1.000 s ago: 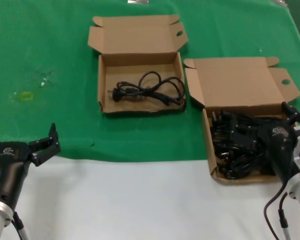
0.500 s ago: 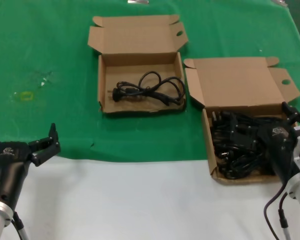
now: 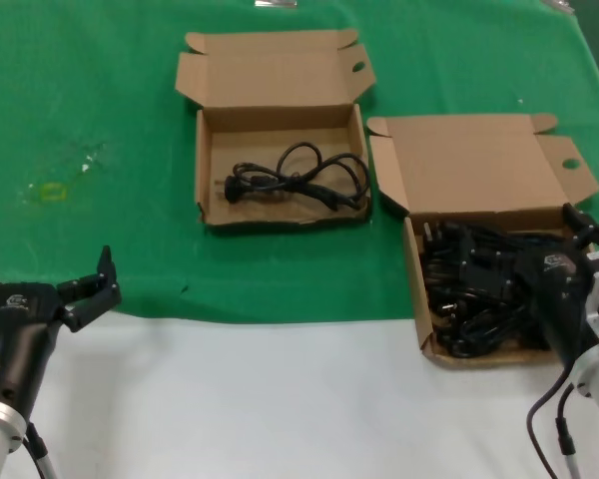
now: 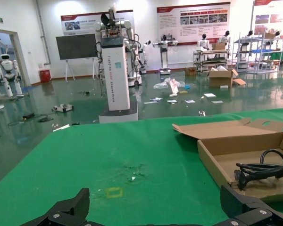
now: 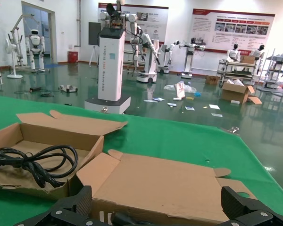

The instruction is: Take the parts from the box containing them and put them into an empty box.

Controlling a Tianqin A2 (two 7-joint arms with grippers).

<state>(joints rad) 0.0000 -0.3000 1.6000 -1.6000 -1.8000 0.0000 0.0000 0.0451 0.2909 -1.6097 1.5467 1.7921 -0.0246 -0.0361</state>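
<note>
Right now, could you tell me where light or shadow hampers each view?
Head view: the heap of cords merges into one black mass under the right gripper. Left wrist view: ceiling lights glare on the hall floor. Right wrist view: similar sheen on that floor.

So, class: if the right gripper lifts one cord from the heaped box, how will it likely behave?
The cords lie tangled, so neighbours may well snag and lift along. The thin cable probably droops, as the loose loops of the single cord suggest. Its chunky plugs likely dangle and swing.
</note>
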